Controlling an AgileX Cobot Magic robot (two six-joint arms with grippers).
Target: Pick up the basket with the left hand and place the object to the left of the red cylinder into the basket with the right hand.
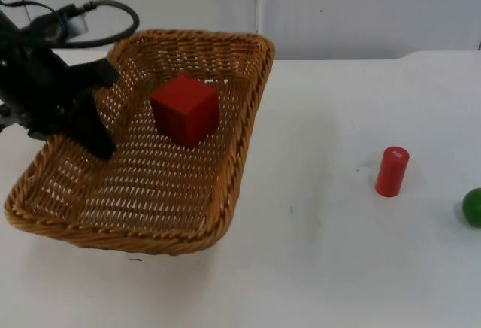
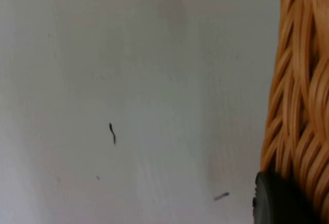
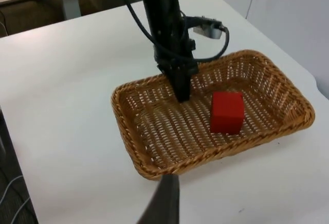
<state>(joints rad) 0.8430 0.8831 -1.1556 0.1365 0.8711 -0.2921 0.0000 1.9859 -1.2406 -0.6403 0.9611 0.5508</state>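
red cube (image 1: 185, 108) already in the basket (image 1: 225, 185); left gripper (image 1: 94, 136) clamped on its rim

judged near done: keep the basket level; red cylinder (image 1: 391, 171) stands well apart; right gripper's state i cannot tell, it waits high

My left arm comes in from the far left, black links angled down toward the tabletop (image 1: 338, 268), and my left gripper (image 1: 99, 141) is clamped on the left rim of the basket (image 1: 225, 185), one finger reaching down inside the wall, its tip low against the woven floor. From my left wrist, a black fingertip (image 2: 277, 203) presses right against the weave. From my right wrist, the left arm stands nearly upright over that rim. My right gripper (image 3: 163, 203) hangs high above the tabletop, well apart from the basket, a dark fingertip pointing toward it.
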